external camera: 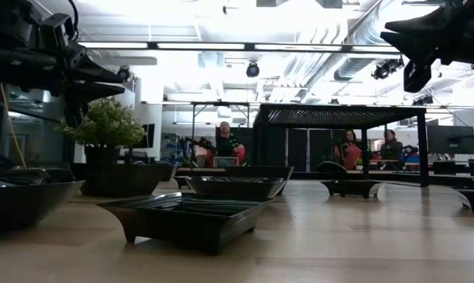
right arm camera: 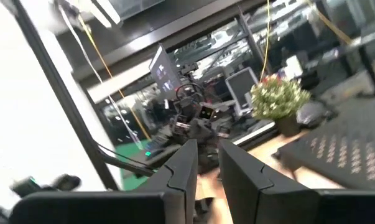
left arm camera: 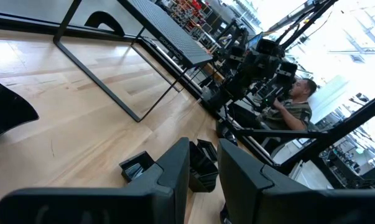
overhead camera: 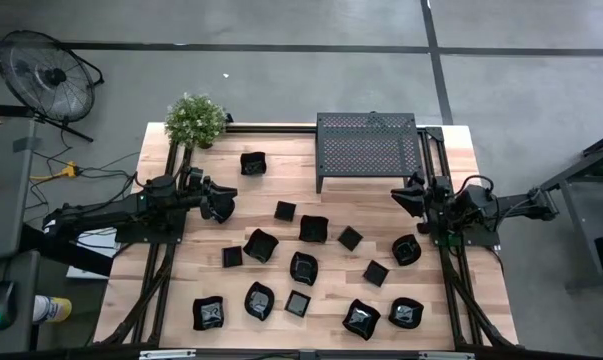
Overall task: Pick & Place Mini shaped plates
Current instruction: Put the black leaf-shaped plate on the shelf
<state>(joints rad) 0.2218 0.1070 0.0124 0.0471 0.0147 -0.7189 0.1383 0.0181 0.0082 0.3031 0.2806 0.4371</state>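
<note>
Many plates (overhead camera: 304,267); rack (overhead camera: 367,150), plant (overhead camera: 195,120) behind.

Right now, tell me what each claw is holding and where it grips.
Nothing is held. The left claw and the right claw are both raised above the wooden table, narrowly open, with nothing between their fingers.

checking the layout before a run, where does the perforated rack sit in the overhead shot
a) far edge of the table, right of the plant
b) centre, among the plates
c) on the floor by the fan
a: the black perforated rack stands at the table's far edge, right of the potted plant, clear of the mini plates.
</note>
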